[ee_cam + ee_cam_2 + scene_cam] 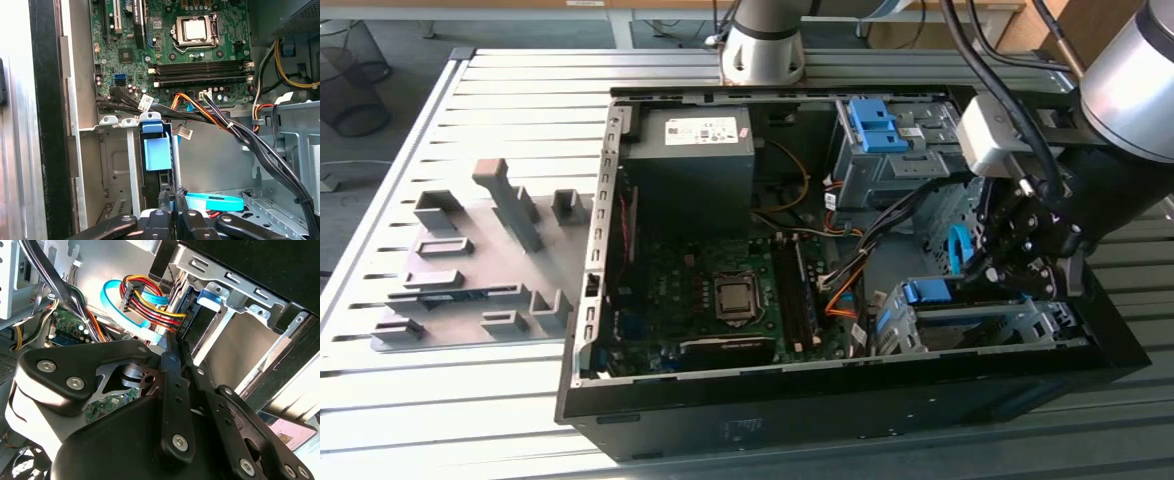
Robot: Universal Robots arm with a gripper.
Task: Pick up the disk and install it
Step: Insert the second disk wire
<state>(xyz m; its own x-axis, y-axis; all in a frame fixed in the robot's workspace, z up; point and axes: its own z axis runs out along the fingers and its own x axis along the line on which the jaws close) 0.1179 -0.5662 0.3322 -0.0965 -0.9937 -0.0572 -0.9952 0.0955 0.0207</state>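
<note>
Robotics lab or workshop: open computer case (854, 400) on slatted metal table (454, 400), wire wastebaskets (354, 75) nearby.

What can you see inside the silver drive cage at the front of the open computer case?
Inside the drive cage a blue-tabbed carrier stands upright, with the gripper right at its edge. The cage walls cover whatever it holds.

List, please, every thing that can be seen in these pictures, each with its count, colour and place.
PC case: one, black, open, on the table.
Table: one, grey, slatted, under the case.
Power supply: one, grey box, far corner of the case.
Motherboard: one, green, on the case floor.
Drive cage: one, silver, near corner at the exterior view's right.
Disk: one, blue rail visible, in the drive cage.
Blue bracket: one, in the far cage.
Fixtures: several, grey, on the table at the exterior view's left.
Gripper: one, black, over the drive cage.
</note>
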